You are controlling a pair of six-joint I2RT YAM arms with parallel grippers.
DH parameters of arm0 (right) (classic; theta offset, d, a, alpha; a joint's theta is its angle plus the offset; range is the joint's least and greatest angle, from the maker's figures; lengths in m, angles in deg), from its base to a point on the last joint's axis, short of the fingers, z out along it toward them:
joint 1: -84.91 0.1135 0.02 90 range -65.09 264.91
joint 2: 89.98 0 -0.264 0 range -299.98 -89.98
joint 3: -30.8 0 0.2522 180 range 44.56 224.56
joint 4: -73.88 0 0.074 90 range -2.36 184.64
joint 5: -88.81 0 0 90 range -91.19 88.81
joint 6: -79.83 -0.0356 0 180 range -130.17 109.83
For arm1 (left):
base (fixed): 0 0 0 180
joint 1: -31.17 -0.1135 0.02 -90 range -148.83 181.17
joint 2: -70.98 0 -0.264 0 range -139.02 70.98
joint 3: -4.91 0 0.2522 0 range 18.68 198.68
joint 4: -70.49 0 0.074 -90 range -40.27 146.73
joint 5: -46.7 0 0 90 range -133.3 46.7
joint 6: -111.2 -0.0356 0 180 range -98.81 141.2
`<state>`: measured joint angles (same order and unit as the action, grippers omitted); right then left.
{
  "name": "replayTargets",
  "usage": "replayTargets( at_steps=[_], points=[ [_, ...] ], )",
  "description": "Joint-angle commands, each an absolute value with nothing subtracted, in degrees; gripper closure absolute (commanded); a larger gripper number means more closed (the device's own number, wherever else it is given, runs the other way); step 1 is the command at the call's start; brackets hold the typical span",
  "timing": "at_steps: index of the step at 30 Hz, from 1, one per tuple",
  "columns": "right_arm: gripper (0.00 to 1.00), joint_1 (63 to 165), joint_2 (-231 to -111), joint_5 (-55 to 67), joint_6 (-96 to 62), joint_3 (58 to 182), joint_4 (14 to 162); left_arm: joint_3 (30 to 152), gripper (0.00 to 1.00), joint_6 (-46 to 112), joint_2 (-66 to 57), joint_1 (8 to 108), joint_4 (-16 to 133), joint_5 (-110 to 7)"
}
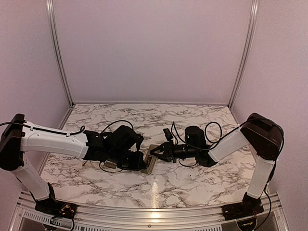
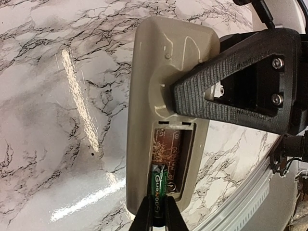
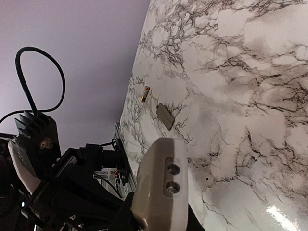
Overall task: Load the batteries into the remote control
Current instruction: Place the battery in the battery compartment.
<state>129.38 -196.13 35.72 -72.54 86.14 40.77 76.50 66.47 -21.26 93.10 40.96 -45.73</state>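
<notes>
Green battery [image 2: 159, 185] pinched in left gripper [image 2: 158, 217], long axis along remote control [image 2: 163, 86] recess [image 2: 169, 144], nose inside; right gripper [image 1: 160, 152] clamps remote end.

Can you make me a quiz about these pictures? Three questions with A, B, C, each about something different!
1. Where does the loose battery lie?
A) on the marble table
B) on a shelf
C) in a cup

2. What colour is the back of the remote control?
A) red
B) beige
C) blue

3. How is the battery compartment?
A) covered
B) open
C) taped over

Answers:
1 A, it rests on the marble near the grey battery cover.
2 B, the shell is plainly beige.
3 B, no cover is on it and a green battery shows inside.
</notes>
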Motion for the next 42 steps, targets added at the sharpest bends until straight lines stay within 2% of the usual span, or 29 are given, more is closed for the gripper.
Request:
replayTargets(
  at_steps=[1,12,17,29,37,42],
  points=[
    [1.00,130.0,-195.0,35.2,-72.6,88.1,40.8,78.9,1.00,68.1,-23.1,93.4,36.6,-43.7],
    [1.00,131.2,-195.5,35.3,-74.3,87.4,38.9,83.2,1.00,68.1,-26.5,93.3,31.9,-40.5],
    [1.00,131.3,-195.5,35.7,-75.3,87.2,37.6,85.2,0.97,68.3,-28.3,93.3,29.2,-38.7],
    [1.00,131.2,-195.9,36.6,-76.5,86.5,35.8,86.4,0.77,67.6,-29.6,93.3,27.8,-38.0],
    [1.00,131.1,-196.2,37.2,-77.2,86.1,35.0,86.2,0.71,66.7,-28.7,93.3,28.0,-38.4],
    [1.00,130.6,-196.6,38.1,-78.0,85.3,33.8,85.9,0.60,65.9,-26.5,93.3,28.9,-38.7]
  ],
)
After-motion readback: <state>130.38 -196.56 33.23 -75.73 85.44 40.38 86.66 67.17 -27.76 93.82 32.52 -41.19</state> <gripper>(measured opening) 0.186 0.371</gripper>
